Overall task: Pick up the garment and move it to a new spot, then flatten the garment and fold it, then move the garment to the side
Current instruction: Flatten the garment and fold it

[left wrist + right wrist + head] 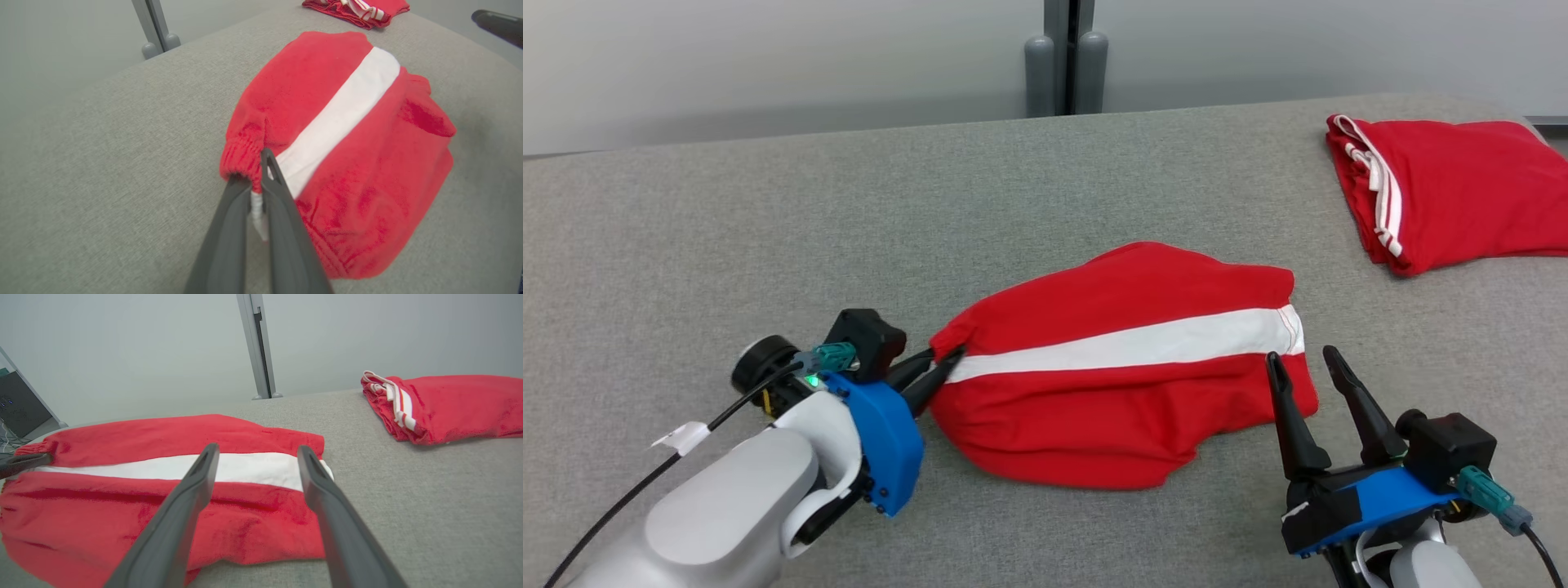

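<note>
One end of the red garment (1111, 408) sits clenched in the left gripper (943, 359). Right gripper (1300, 354) (jaws spread) hovers at the opposite end.

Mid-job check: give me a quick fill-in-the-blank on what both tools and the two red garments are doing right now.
1. The left tool is ____ on one end of the garment.
2. The right tool stands ____ at the other end, holding nothing.
3. A ____ band runs along the garment.
4. The folded red garment lies apart, on the robot's ____ side.

Missing words: shut; open; white; right.
</note>
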{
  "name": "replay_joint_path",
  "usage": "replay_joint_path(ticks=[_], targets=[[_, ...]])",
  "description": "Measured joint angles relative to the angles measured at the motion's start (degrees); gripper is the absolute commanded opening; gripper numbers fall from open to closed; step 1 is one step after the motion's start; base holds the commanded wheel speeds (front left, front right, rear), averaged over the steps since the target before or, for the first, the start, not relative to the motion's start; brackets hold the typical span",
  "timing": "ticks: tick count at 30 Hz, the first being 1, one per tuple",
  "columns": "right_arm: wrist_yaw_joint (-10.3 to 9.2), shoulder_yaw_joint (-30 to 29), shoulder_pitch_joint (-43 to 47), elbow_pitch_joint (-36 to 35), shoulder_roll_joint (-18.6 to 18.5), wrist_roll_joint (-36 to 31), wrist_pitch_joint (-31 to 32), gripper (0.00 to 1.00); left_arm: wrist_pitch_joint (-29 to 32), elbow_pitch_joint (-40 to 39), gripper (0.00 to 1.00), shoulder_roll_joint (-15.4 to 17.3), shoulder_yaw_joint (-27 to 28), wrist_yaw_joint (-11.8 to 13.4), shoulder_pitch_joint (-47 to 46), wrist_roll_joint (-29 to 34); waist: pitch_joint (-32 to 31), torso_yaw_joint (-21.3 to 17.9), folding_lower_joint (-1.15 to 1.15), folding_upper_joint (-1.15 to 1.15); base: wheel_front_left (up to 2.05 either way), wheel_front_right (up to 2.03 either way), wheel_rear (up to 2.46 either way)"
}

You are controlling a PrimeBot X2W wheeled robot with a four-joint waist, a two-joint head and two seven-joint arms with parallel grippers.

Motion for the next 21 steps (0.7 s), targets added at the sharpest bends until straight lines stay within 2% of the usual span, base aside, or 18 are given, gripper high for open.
replay_joint_path(ticks=[4,10,11,12,18,21], targets=[[0.00,0.8,-0.7,0.1,0.0,0.1,0.0,1.00,-1.8,3.5,0.00,2.4,-0.6,2.7,0.0,3.7,0.4,1.2,0.00,0.00,0.00,0.00,0.00],[0.00,1.1,-0.8,0.7,0.0,0.2,0.0,1.00,-6.1,8.4,0.00,1.5,0.8,6.3,0.2,4.9,0.0,1.3,0.00,0.00,0.00,0.00,0.00],[0.00,0.9,-0.8,0.8,0.0,0.2,0.0,1.00,-6.6,8.9,0.44,1.0,0.9,6.7,0.4,4.9,-0.2,1.2,0.00,0.00,0.00,0.00,0.00],[0.00,0.8,-0.8,0.9,0.0,0.2,0.0,1.00,-7.4,9.4,0.98,0.5,1.1,7.2,0.8,4.8,-0.4,1.2,0.00,0.00,0.00,0.00,0.00],[0.00,-0.6,0.1,0.9,0.0,-0.3,0.5,1.00,-12.3,11.6,1.00,-1.8,3.2,10.1,5.9,1.8,-2.7,0.8,-0.01,0.00,0.00,0.00,0.00],[0.00,-1.7,1.5,0.2,0.0,-0.6,1.0,1.00,-15.6,10.8,1.00,-2.8,6.9,12.8,10.4,-0.8,-4.6,1.2,-0.01,0.00,0.00,0.00,0.00]])
